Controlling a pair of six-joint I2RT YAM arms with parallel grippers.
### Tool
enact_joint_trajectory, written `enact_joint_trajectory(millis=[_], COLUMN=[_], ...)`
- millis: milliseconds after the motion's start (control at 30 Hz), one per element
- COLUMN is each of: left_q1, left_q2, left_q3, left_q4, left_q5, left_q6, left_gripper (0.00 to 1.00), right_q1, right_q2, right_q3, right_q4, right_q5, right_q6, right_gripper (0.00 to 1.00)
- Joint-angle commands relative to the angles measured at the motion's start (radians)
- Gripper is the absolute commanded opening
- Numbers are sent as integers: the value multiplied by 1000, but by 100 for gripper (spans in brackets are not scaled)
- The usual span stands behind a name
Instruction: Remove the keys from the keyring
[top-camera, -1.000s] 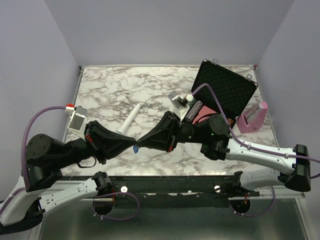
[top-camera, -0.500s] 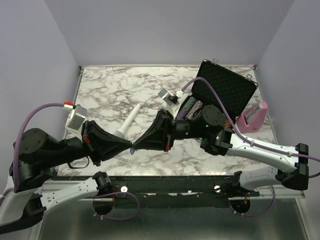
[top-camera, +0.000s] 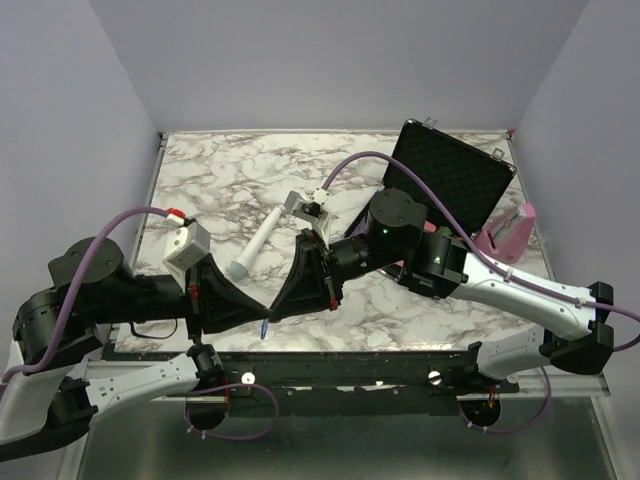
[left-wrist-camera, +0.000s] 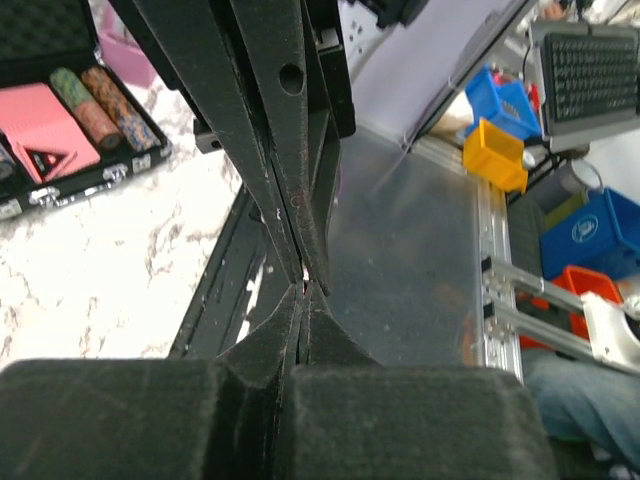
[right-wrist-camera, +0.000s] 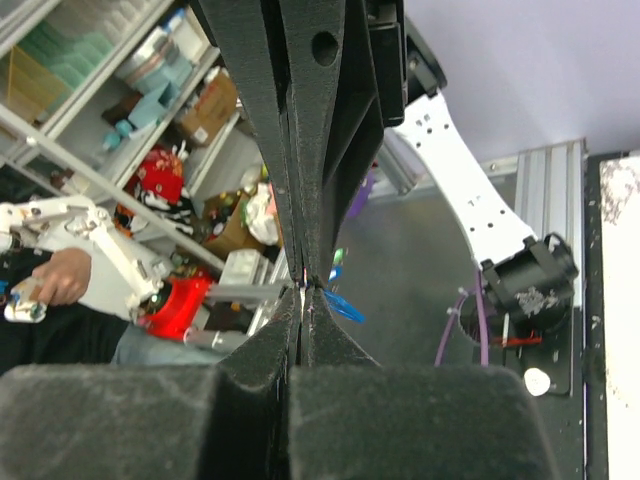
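Left gripper (top-camera: 259, 311) and right gripper (top-camera: 272, 311), each with its black jaws pressed together, meet tip to tip over the near edge of the marble-patterned worktop (top-camera: 220, 180). The tiny key with a bright blue plastic head (top-camera: 263, 328) hangs just below the meeting tips; the thin silvery keyring is too small to make out, so what either gripper pinches cannot be told. A white stick-like tool (top-camera: 258, 242) lies near the worktop's middle.
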Motion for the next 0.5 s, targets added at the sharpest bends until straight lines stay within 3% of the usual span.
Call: enact_joint_trajectory(millis=[0,467], left_q1=[0,1], left_q2=[99,189], left_q3=[5,66], left_q4=[-113,-194], left_q5=[105,130], left_q6=[77,137], left_gripper=[0,0], right_q1=[6,6], right_q2=[57,75], right_q3=[72,93], right_q4=[-127,-207], right_q5=[-5,-19], right_q6=[-75,-127], right_gripper=[1,1])
